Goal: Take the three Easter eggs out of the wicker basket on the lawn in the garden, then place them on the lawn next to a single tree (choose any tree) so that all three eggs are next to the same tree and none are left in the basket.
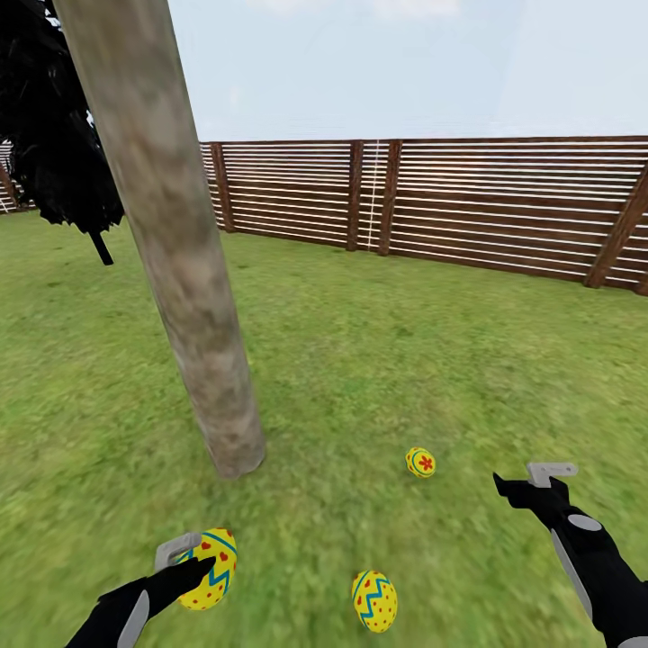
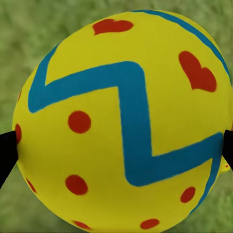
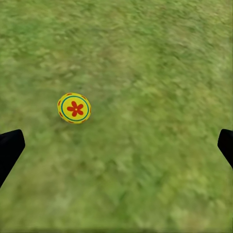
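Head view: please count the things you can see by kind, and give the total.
Easter eggs: 3 (one in the left gripper, one on the grass near the bottom edge, one farther out)
Tree trunks: 1
Dark conifers: 1
Fences: 1
Total: 6

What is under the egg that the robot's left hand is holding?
Green lawn and a sliver of another egg show around the held egg in the left gripper. The grass directly beneath it is covered by the egg itself, so I can't see it.

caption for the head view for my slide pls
Left hand holds one Easter egg beside the tree; two eggs lie on the lawn.
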Tool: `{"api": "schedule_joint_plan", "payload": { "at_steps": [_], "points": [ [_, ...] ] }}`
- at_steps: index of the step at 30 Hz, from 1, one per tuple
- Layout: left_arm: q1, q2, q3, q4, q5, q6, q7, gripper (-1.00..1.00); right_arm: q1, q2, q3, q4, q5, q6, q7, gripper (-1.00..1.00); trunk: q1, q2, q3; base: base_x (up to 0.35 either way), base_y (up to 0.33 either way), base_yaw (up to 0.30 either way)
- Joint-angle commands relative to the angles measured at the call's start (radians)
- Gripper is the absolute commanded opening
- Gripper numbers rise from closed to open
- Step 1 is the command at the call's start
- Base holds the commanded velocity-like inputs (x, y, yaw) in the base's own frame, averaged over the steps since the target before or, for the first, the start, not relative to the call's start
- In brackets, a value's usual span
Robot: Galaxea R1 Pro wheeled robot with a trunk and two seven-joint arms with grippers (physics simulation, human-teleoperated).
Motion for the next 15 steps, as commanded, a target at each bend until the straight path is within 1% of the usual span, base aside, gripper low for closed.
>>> {"api": "schedule_joint_plan", "payload": {
  "at_steps": [1, 15],
  "points": [
    [-0.001, -0.001, 0.007, -0.002, -0.004, 0.007, -0.008, -1.00, 0.000, 0.001, -0.003, -0.002, 0.008, 0.005, 0.008, 1.00, 0.004, -0.008, -0.004, 0.000, 0.000, 0.000],
    [-0.001, -0.002, 0.007, -0.002, -0.004, 0.007, -0.008, -1.00, 0.000, 0.001, -0.003, 0.000, 0.008, 0.006, 0.007, 1.00, 0.058, -0.106, -0.048, 0.000, 0.000, 0.000]
  ]
}}
